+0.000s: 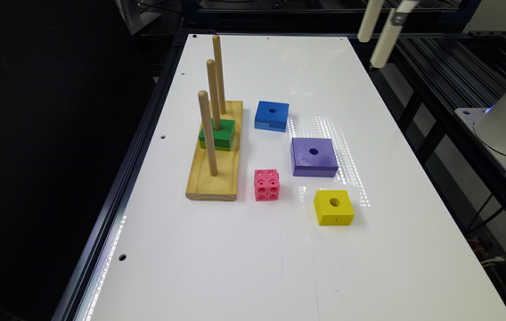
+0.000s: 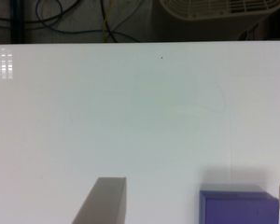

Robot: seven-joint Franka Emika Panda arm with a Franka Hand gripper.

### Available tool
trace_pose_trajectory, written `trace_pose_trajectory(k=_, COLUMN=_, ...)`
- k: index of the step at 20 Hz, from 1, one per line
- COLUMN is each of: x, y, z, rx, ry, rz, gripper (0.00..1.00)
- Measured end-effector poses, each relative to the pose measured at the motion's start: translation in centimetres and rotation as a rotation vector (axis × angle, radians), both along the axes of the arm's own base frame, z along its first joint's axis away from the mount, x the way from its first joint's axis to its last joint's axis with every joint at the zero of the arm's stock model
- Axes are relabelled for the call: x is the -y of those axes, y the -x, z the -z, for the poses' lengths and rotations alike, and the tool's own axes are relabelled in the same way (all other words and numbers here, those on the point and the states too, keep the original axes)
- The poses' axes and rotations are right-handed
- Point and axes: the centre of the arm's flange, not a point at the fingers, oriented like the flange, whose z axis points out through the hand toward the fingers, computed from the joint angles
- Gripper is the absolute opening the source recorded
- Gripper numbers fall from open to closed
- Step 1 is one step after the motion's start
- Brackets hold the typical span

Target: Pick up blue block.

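White table (image 1: 369, 249), and the single blue block (image 1: 271, 116) lies flat on it, hole up, just beside the wooden base (image 1: 210, 185) with its three upright pegs (image 1: 207, 133) and one green block (image 1: 217, 133) threaded on the middle peg. Moving outward, one purple block (image 1: 314, 157) sits near the blue one, one pink cube (image 1: 266, 184) and one yellow block (image 1: 334, 207) lie further along. The two white fingers (image 1: 386, 40) hang wide apart and empty above the table's far edge, well apart from the blue block.
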Motion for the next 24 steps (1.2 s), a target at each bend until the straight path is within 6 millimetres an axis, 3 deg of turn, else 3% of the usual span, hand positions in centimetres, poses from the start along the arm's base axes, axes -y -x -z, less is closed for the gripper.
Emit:
trace_pose_trajectory(k=18, x=3.7, y=-9.4, z=0.9, rx=-0.010, ry=0.001, rz=0.007, gripper=1.00)
trace_pose_trajectory(k=24, x=3.9, y=-10.3, z=1.6, rx=-0.022, ry=-0.001, rz=0.007, gripper=1.00)
